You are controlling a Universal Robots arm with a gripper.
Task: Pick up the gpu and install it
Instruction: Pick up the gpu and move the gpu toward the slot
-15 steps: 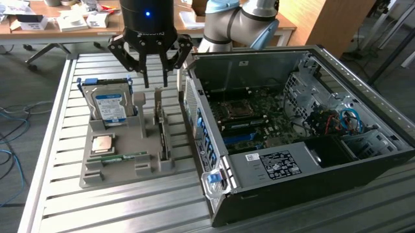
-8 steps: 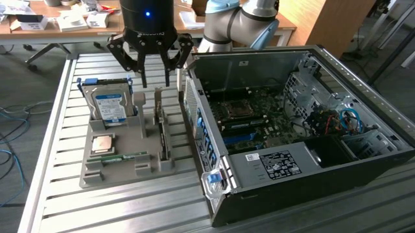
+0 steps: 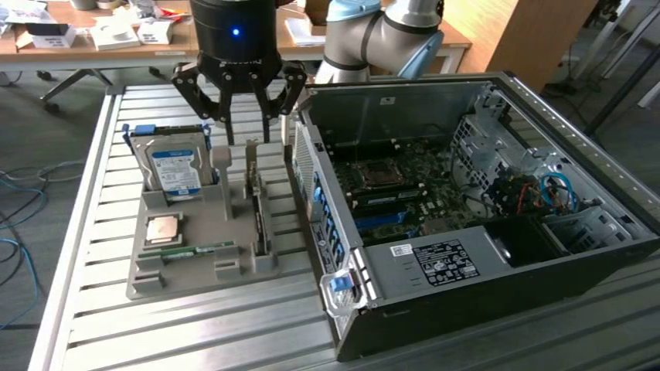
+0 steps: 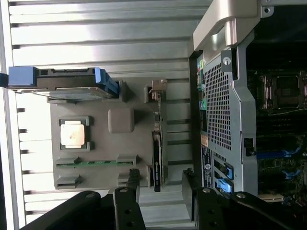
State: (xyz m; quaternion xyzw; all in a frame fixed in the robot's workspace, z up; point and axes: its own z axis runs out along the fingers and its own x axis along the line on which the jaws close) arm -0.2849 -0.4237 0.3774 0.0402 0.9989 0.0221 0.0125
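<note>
The gripper (image 3: 247,127) hung above the gray tray (image 3: 196,282), its fingers (image 4: 128,203) spread wide and holding nothing. The gpu (image 3: 259,220) stood on edge in the long slot along the tray's side nearest the open computer case (image 3: 464,255), untouched. From the wrist, the card's end lay between the fingers, well below them. At the tray's opposite side a hard drive (image 3: 175,166) stood upright. A square processor (image 3: 165,229) lay flat in the tray beside it, and a memory stick (image 3: 191,250) lay in a groove just past the processor.
</note>
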